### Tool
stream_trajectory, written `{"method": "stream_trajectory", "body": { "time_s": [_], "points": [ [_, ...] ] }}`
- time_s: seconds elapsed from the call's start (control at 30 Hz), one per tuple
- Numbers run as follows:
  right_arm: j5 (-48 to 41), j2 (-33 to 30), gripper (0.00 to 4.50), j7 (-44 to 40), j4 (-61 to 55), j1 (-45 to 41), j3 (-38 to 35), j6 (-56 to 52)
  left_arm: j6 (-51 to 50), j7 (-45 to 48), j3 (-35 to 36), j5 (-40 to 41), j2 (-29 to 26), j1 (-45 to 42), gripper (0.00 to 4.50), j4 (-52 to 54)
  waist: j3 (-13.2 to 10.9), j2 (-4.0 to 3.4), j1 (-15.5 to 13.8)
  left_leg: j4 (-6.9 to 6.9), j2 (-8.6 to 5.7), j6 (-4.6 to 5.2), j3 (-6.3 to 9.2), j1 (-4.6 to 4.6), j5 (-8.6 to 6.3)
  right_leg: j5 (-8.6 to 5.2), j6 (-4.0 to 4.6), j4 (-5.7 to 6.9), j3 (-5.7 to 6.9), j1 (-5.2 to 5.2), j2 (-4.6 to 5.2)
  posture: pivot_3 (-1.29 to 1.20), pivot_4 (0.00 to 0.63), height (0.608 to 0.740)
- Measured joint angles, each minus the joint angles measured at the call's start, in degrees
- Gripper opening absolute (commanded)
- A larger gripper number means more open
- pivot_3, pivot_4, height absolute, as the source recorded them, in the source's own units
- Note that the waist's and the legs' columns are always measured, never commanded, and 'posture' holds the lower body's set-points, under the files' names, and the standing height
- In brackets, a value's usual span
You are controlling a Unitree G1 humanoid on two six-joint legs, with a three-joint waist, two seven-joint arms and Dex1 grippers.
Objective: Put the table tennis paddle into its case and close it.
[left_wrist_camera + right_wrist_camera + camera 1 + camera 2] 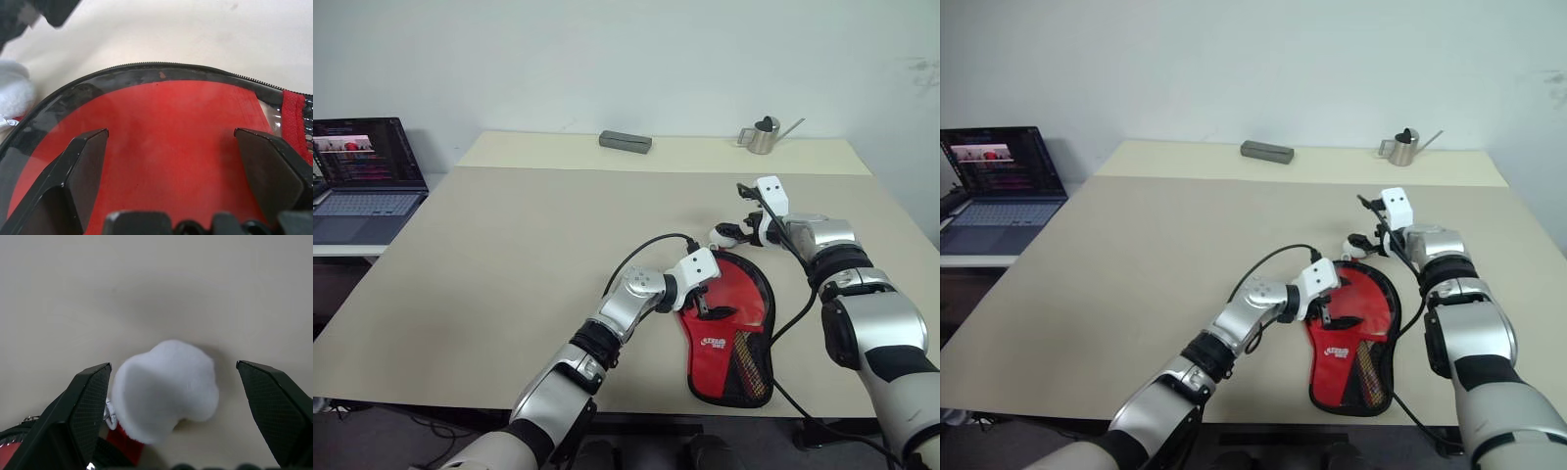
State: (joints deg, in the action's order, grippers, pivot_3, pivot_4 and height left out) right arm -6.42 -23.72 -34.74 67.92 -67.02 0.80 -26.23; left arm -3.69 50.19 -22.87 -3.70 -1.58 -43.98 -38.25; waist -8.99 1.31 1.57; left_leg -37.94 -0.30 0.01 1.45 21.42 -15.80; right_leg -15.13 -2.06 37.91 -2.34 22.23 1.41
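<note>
A: Where is everything right now?

B: The red case (pixel 729 333) lies flat on the beige surface (pixel 509 255), near the front edge, mesh pocket and white logo facing up. Its round end points away from the robot. The paddle itself cannot be made out; whether it sits inside the case is not clear.

A: And the two tools?

B: The left tool (pixel 703 302) hangs over the round red part of the case, fingers spread wide, holding nothing. The right tool (pixel 178 406) sits at the case's far end with the white pom-pom (pixel 166 389) between its spread fingers; they are not yet touching it.

A: What is the step in hand, do you think?

B: Likely taking the pom-pom, which appears to be tied to the zipper pull, to draw the zipper along the black edge.

A: How to do that well?

B: Close on the pom-pom's base, near its cord, since fluff alone may slip. The left tool should press the case down so it does not slide. Then pull along the curve of the edge, not straight up.

A: Anything else around?

B: A laptop (pixel 362 176) on a side table, a grey block (pixel 625 142) and a small metal watering can (pixel 764 135) at the far edge, all well apart.
</note>
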Motion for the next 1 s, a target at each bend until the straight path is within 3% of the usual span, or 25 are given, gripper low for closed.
{"method": "stream_trajectory", "body": {
  "time_s": [0.2,0.23,0.33,0.67,1.0],
  "points": [
    [0.8,1.8,4.5,-0.2,0.5,-0.1,-0.1,0.1,0.0,-0.1,0.0,0.0,0.0,0.1,4.48,0.1,0.0,-0.01,0.0,0.0,0.0,0.0,0.01,0.0,0.0,0.0,0.0,0.0,0.01,0.0,0.0,0.0,0.15,0.74],
    [0.8,1.9,4.31,-0.2,0.5,-0.1,-0.1,0.1,0.0,-0.1,0.0,0.0,0.0,0.1,4.5,0.1,0.0,-0.01,0.0,0.0,0.0,0.0,0.01,0.0,0.0,0.0,0.0,0.0,0.0,0.0,0.0,0.0,0.15,0.74],
    [1.0,2.3,3.55,-0.2,0.5,-0.1,-0.2,0.1,0.0,-0.1,0.0,0.0,0.0,0.2,4.5,0.2,0.0,-0.03,0.1,0.0,0.0,0.0,0.01,0.0,0.0,0.0,0.0,-0.01,0.0,0.0,0.0,0.0,0.15,0.74],
    [4.2,2.9,0.09,-2.6,-0.2,0.3,1.5,1.1,0.0,-0.6,0.0,-0.3,0.0,0.5,4.5,0.4,0.2,-0.04,0.1,0.01,0.0,-0.01,0.02,-0.04,0.0,0.0,-0.01,-0.02,0.01,-0.05,0.0,0.0,0.15,0.74],
    [6.2,2.9,0.04,-4.0,-1.6,1.3,2.3,3.0,0.0,-0.7,0.0,-0.8,0.0,0.6,4.5,0.4,0.3,0.01,0.1,0.05,0.0,-0.01,0.02,-0.2,-0.01,-0.01,-0.01,-0.04,0.0,-0.19,0.0,0.0,0.15,0.74]
  ]
}}
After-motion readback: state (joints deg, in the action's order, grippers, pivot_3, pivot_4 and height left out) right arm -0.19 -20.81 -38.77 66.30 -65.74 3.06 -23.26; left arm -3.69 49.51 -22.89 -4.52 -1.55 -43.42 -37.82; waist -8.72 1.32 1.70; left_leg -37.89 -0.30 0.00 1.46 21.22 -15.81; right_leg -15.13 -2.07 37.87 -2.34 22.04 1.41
